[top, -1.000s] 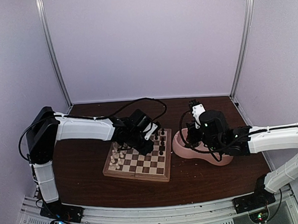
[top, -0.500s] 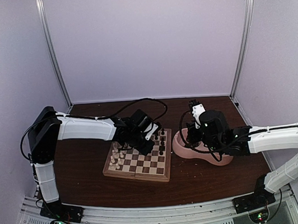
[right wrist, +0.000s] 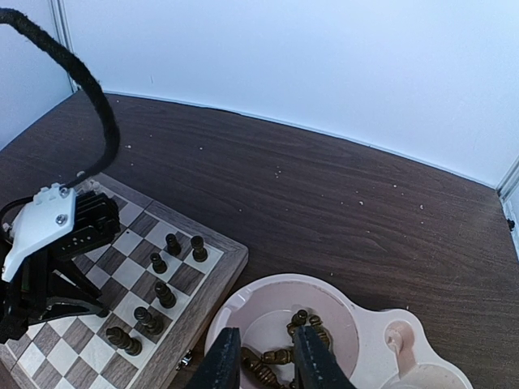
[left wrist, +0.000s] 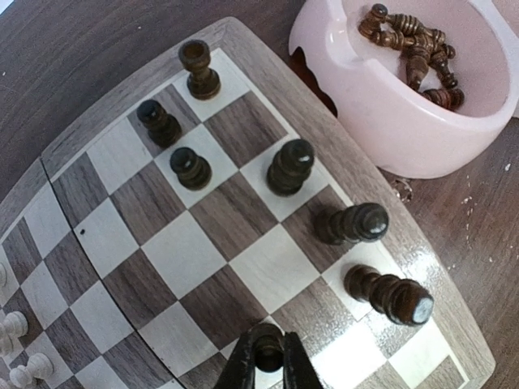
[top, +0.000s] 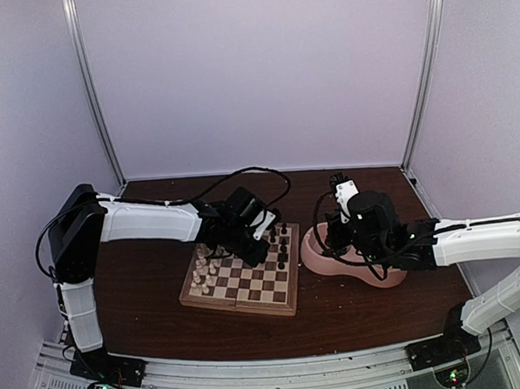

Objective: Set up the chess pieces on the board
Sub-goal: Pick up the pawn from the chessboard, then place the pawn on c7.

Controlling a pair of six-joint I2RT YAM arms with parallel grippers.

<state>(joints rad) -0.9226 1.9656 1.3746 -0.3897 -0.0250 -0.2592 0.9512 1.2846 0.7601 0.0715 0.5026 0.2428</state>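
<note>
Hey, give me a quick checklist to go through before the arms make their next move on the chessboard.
1. Left gripper closed around a dark piece: ok.
2. That piece seated on a board square: cannot tell.
3. Neighbouring dark pieces standing: ok.
4. Right gripper open above the pink bowl: ok.
5. Spare dark pieces in the bowl to pick: ok.

A robotics lab test cell: plain pale lilac wall panels (top: pixel 254 73) close in three sides, joined by upright aluminium posts (top: pixel 94 99), around a dark wood-grain table (top: pixel 152 296). A white-and-black left arm (top: pixel 148 222) and right arm (top: pixel 480 240) are bolted to a slotted metal rail (top: pixel 278 372) at the near edge, beside small circuit boards (top: pixel 453 376) with green lights, and a black cable (top: pixel 241 172) loops loose
</note>
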